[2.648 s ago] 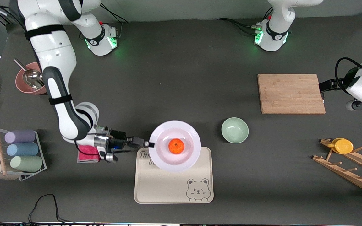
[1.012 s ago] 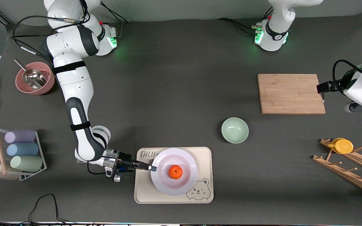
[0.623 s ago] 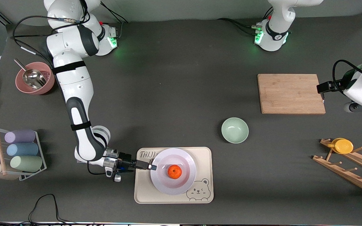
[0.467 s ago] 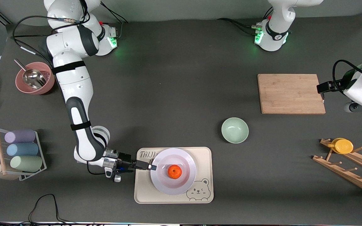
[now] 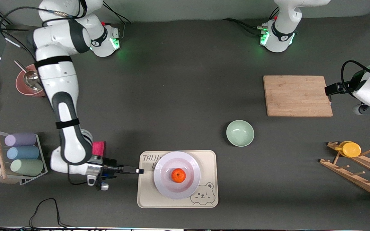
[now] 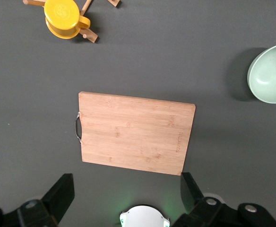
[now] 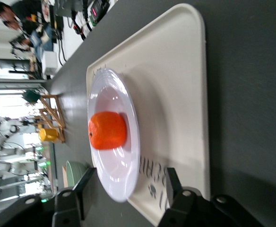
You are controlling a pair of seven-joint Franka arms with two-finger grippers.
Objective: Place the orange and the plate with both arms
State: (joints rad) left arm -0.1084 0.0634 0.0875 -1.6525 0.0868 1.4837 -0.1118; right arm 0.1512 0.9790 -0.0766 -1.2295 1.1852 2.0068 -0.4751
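Front view: the small bright-orange fruit [image 5: 178,175] sits in the glossy white plate [image 5: 164,183], which rests on the rectangular cream bear tray [image 5: 146,197]. The right end effector [image 5: 139,171], fingers apart and empty, hovers at the tray's edge; swinging sideways could clip the rim. The left end effector [image 6: 128,201] waits, fingers apart, over the bamboo board [image 5: 297,95]. Open desk [image 5: 185,80] surrounds the tray.

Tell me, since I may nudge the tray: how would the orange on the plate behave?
The orange is round and loose, so it would probably roll. The glossy plate looks slippery, though its raised rim should likely contain it.
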